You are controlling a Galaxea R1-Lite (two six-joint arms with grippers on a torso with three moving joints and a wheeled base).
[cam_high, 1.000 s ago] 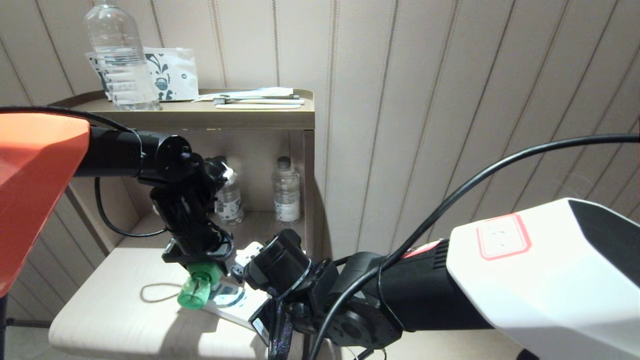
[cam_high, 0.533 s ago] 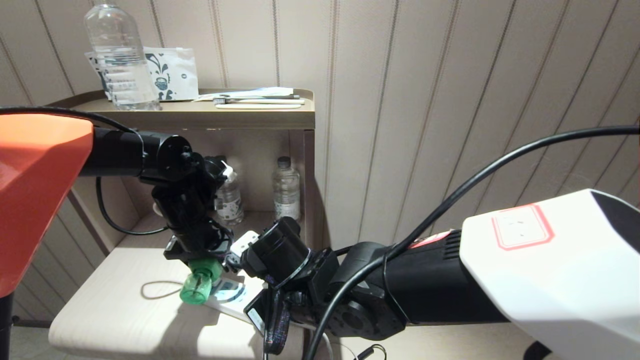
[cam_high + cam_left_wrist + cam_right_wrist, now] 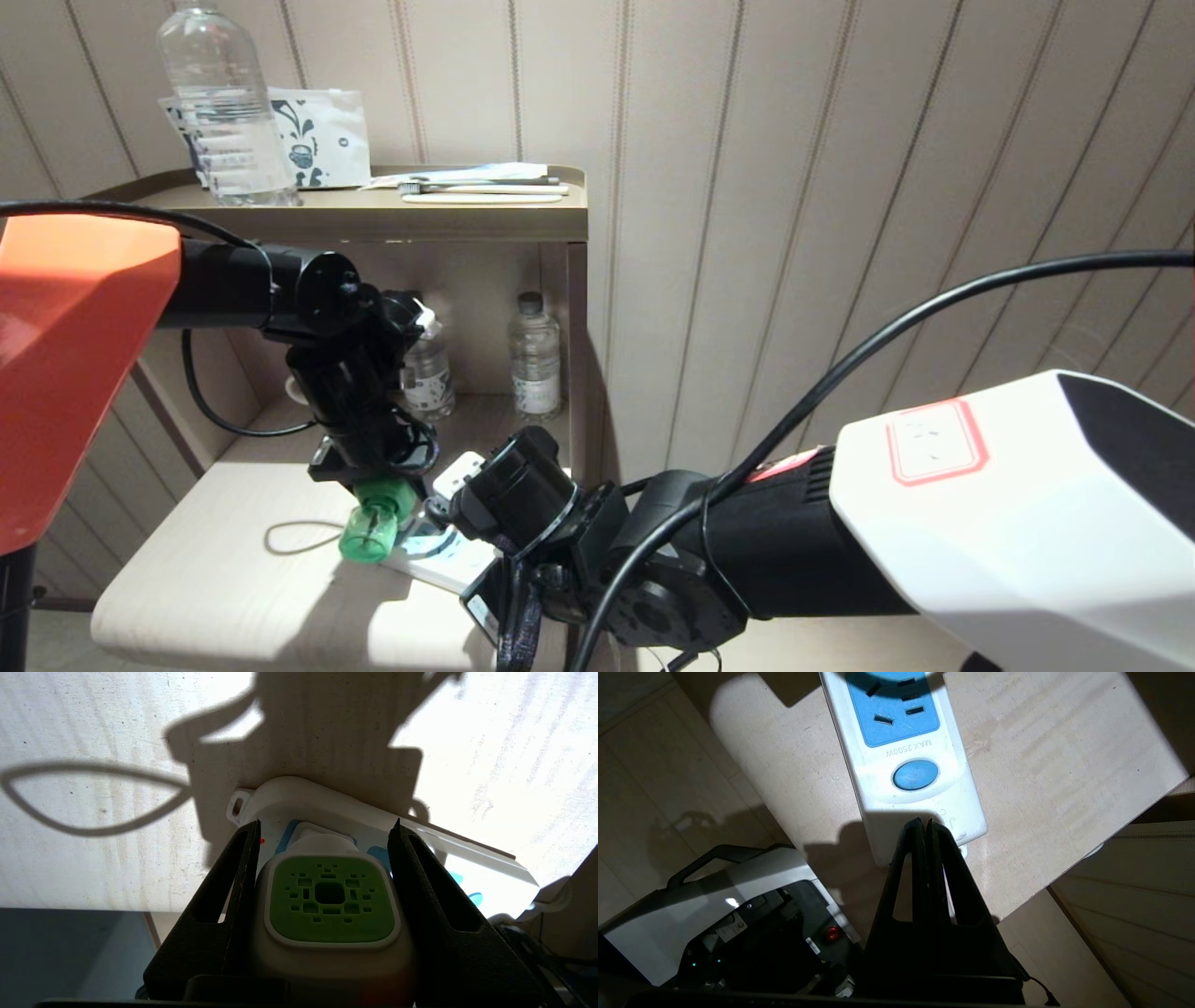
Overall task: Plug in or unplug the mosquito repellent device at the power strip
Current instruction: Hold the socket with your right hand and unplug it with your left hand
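The mosquito repellent device has a white cap with a green vented centre. My left gripper is shut on it, one black finger on each side of the cap. Its green bottle sticks out below the gripper, tilted toward the table front. The plug end sits against a blue socket at the far end of the white power strip; the prongs are hidden. The strip lies flat on the table. My right gripper is shut and empty, tips on the strip's near end by the round blue button.
The pale wooden table ends close beside the strip's near end. A thin cord loop lies left of the device. Behind stands a shelf unit with water bottles. My base shows below the table edge.
My left gripper has shifted the device a little to the right and away, closer onto the strip. The right arm swayed slightly and came back; its tips stay on the strip.
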